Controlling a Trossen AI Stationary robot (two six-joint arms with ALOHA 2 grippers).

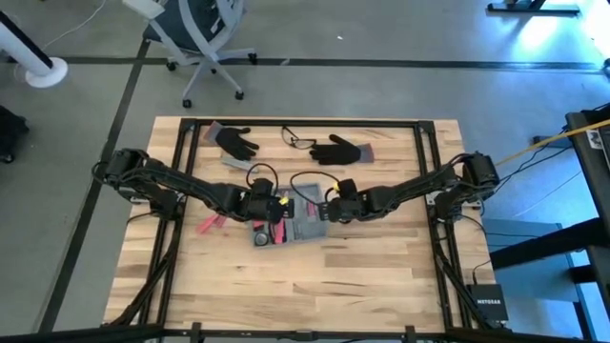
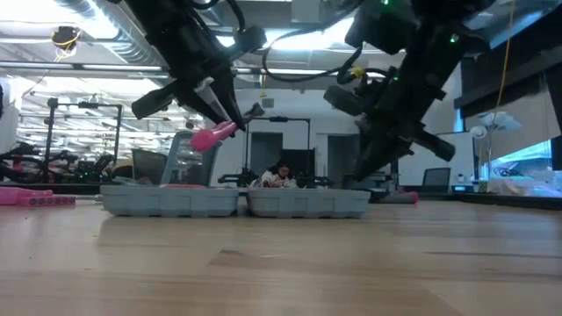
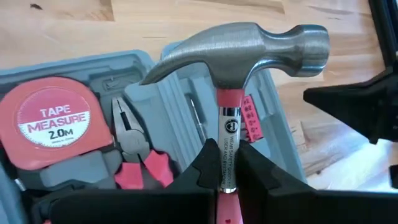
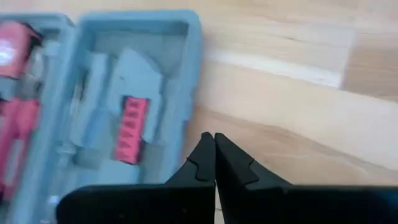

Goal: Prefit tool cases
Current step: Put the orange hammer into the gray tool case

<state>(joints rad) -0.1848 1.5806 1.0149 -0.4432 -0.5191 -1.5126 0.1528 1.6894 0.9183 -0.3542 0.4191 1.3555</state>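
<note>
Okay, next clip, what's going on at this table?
The left gripper is shut on a red-handled claw hammer, holding it above the open grey-blue tool case at the table's middle. A tape measure and pliers already sit in their slots. The right gripper is shut and empty, beside the case's right edge over the wooden table. Two black gloves and glasses lie at the far side.

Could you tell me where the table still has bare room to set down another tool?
The widest bare patch is the near half of the table, in front of the open tool case. Crowded: the middle, where the left hand holds the hammer and the right hand waits shut, and the far edge with gloves.
</note>
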